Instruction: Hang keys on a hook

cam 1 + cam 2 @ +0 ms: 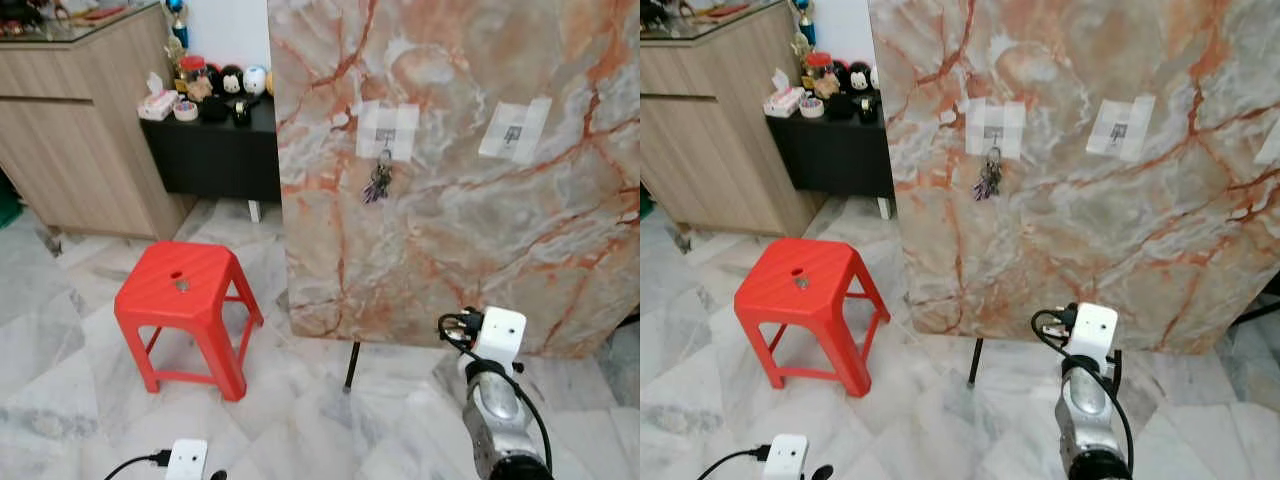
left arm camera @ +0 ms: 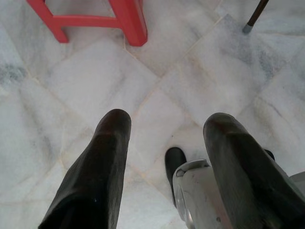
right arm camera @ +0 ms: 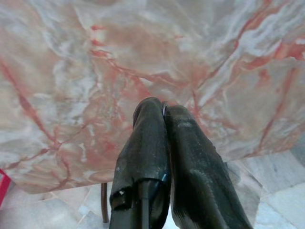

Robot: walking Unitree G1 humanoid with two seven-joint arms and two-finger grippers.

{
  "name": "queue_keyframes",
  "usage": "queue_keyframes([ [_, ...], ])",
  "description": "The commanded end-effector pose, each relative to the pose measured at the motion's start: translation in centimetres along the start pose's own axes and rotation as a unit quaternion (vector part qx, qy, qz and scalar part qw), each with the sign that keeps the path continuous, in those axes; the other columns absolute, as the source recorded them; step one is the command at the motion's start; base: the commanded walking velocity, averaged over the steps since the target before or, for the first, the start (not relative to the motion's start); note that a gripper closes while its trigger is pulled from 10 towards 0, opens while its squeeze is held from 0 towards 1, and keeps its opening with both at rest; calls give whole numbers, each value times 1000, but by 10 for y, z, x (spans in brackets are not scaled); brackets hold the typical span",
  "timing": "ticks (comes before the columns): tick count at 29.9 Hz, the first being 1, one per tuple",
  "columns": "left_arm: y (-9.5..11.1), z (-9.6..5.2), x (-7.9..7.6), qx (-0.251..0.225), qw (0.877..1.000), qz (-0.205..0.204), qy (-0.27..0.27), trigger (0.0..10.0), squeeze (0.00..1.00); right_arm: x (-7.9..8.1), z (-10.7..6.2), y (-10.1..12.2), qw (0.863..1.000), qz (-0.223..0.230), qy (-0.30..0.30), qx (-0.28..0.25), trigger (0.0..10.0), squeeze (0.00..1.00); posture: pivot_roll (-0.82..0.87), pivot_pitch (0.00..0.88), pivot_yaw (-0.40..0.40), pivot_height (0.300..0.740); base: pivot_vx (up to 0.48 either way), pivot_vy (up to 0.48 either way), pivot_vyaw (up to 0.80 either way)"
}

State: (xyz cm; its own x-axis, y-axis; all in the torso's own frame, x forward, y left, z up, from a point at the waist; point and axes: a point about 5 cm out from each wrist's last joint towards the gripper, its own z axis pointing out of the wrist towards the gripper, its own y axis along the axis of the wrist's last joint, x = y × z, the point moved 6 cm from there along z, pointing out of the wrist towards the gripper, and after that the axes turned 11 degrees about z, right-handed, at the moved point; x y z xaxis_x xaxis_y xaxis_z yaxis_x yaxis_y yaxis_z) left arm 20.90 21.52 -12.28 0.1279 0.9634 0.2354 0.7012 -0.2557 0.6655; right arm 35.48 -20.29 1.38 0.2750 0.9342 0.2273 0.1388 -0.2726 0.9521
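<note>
The keys (image 1: 378, 183) hang as a small bunch from the left hook (image 1: 385, 141), which sits on a taped patch on the upright marbled board (image 1: 450, 260). A second taped patch with a hook (image 1: 513, 133) lies to the right of it and is bare. Judging from this layout, the hanging step appears complete.

Handling properties (estimated):
- The bunch is likely light and made of hard metal parts that are loosely linked. It will swing and rattle if bumped.
- The individual keys pivot freely, so a pinch on one key gives poor control of the rest.
- The metal is smooth and may slip between the black fingers.
- The best hold is the ring at the top, or the bunch just below it. Holding there keeps the ring opening free for the hook.

Position relative to the grippers:
- The right gripper (image 3: 164, 114) is raised in front of the lower part of the board, well below the keys and to their right. Its jaws are pressed together with nothing visible between them.
- The left gripper (image 2: 167, 131) hangs low and points at the tiled floor (image 2: 95, 86), well apart from the board. Its jaws are spread wide and empty. A leg of the red stool (image 1: 182, 290) shows beyond the fingers.

Neither gripper touches the keys. Any further approach to the board risks knocking the bunch off the hook.
</note>
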Motion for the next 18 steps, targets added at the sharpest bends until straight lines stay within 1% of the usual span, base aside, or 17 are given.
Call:
queue_keyframes([
  [1, -8, -2, 3, 11, 1000, -5, 1, 10000, 0, 1, 2, 3, 1000, 3, 1, -5, 10000, 0, 11, 0, -30, 725, 0, 0, 0],
  [10, -4, -1, 1, 7, 1000, -10, 2, 10000, 0, 0, 3, 9, 1000, 8, 1, -16, 10000, 0, 13, 0, -38, 725, 0, 0, 0],
  [15, -4, -1, 0, 7, 1000, -14, 2, 10000, 0, 2, 3, 9, 1000, 10, 3, -17, 10000, 0, 16, 0, -43, 725, 268, 0, 0],
  [18, -6, -2, 0, 10, 1000, -18, 5, 10000, 0, 3, 3, 7, 1000, 15, 2, -8, 10000, 0, 19, 0, -45, 725, 296, 0, 0],
])
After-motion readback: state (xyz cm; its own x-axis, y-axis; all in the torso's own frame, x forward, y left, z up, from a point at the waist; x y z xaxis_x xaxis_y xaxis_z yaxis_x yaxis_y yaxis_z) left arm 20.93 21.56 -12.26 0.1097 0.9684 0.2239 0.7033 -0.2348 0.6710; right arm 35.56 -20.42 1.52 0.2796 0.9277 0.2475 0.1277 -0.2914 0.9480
